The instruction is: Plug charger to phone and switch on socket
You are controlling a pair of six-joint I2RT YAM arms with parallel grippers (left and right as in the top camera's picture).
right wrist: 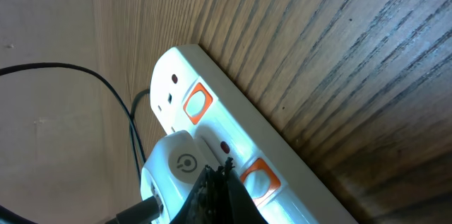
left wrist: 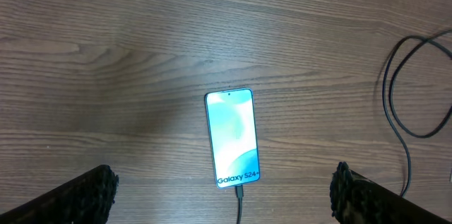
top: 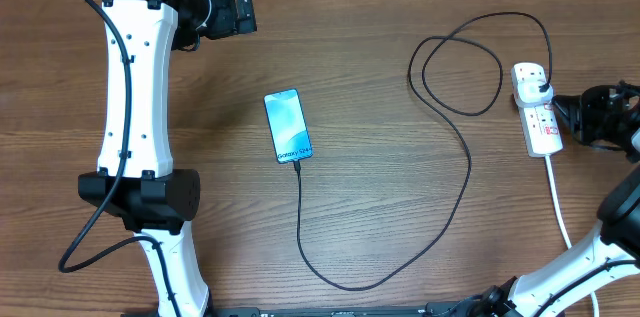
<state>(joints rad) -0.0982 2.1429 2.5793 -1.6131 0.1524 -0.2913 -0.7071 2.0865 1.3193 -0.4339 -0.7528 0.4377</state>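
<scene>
**Cable in the phone, right tool at the switch**

The left tool point(top: 237, 9) hangs wide open and empty. The phone point(top: 288, 127) lies ahead of it on the surface point(top: 380, 237), with the charger point(top: 298, 202) seated in its end. The right tool point(right wrist: 222, 181), closed on nothing, has its tip at the socket point(right wrist: 229, 121), just beside a red switch point(right wrist: 258, 180), probably to push it.

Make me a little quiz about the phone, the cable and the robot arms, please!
1. True or false: the charger is already plugged into the phone.
2. Which arm has its gripper at the socket? A) left B) right C) neither
3. How many red switches on the socket show in the right wrist view?

Key
1. True.
2. B, the right gripper.
3. Two.
</scene>
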